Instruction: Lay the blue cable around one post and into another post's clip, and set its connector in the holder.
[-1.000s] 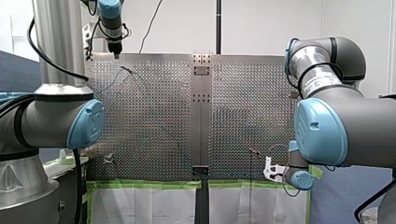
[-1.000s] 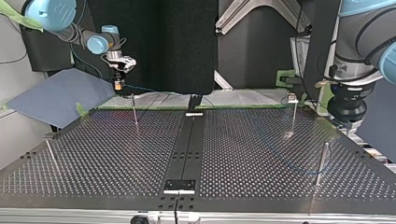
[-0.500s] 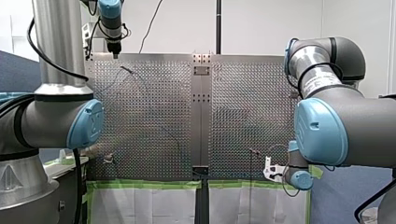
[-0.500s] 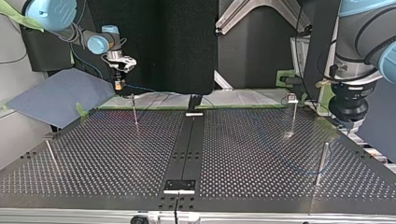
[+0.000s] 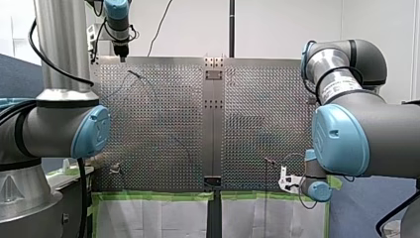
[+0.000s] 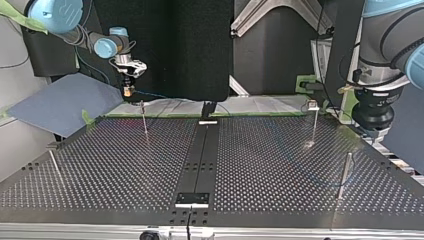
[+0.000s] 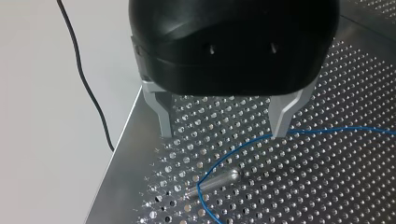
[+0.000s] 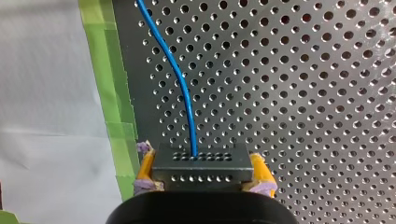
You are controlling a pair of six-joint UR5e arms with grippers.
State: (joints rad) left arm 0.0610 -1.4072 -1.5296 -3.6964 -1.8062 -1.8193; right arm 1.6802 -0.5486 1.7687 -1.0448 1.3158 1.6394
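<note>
Right pincer (image 8: 201,173), yellow pads, is clamped on small black block connector (image 8: 198,161), w/ thin blue cable (image 8: 177,74) running ahead over perforated metal counter (image 8: 303,93). Left pincer (image 7: 223,132) hangs w/ metal fingers apart, gripping nothing; cable passes below its fingers & bends round slim metal post (image 7: 217,179). So routing looks part done; clip & holder steps prob. not yet. To do it well: move connector slowly, keep light tension so bend doesn't lift off post, no twist at connector. Edges: right pincer sits by green tape strip (image 8: 109,93) at counter rim, left one near a corner, so little margin there. Mid counter looks open, but thin post (image 6: 313,122) needs a berth
</note>
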